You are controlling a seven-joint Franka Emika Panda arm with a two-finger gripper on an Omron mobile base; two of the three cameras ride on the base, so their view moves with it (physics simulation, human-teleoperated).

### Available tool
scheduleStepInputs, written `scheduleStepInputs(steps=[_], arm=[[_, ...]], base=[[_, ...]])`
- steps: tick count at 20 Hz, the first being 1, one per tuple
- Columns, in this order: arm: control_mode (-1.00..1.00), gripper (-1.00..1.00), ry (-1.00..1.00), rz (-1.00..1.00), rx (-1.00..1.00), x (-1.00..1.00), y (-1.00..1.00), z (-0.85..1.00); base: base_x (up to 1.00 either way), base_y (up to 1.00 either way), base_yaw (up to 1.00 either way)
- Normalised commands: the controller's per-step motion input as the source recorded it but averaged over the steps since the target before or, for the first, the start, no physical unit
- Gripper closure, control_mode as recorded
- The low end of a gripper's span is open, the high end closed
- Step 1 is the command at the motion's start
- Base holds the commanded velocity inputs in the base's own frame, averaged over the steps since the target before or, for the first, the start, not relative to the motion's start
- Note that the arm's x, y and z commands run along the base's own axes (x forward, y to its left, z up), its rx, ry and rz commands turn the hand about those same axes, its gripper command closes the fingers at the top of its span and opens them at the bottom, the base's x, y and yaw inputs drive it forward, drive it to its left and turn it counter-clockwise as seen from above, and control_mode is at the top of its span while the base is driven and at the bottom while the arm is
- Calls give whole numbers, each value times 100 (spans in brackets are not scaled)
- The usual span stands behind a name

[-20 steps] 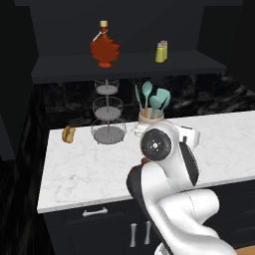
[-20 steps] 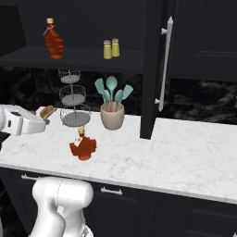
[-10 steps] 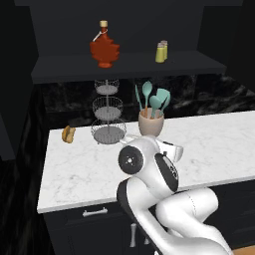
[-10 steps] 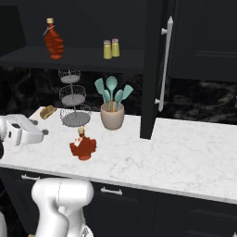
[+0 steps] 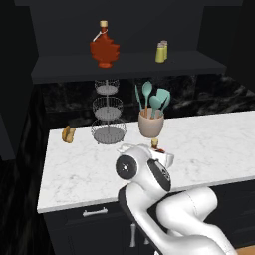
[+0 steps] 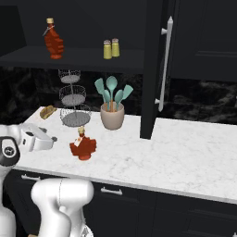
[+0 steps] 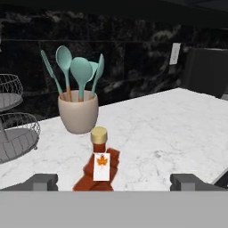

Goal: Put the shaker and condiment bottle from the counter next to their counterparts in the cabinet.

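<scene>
With the jaws wide open and empty, centre your gripper on the condiment bottle, a glossy red-brown lobed body with tan cap and white tag standing upright on the veined marble counter just before the utensil crock; close across its narrow sides.

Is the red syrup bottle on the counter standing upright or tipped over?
Upright. The syrup bottle rests on its base on the counter, tan cap pointing straight up; the hand view shows the same.
</scene>
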Motion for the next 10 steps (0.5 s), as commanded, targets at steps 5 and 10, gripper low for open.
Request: scheduleStepInputs(steps=[5,10], arm=[[-100,-100,4,0,-1,5,-1,-52],[-100,-100,0,-4,-1,1,0,-17]], base=[[0,0,0],[0,0,0]])
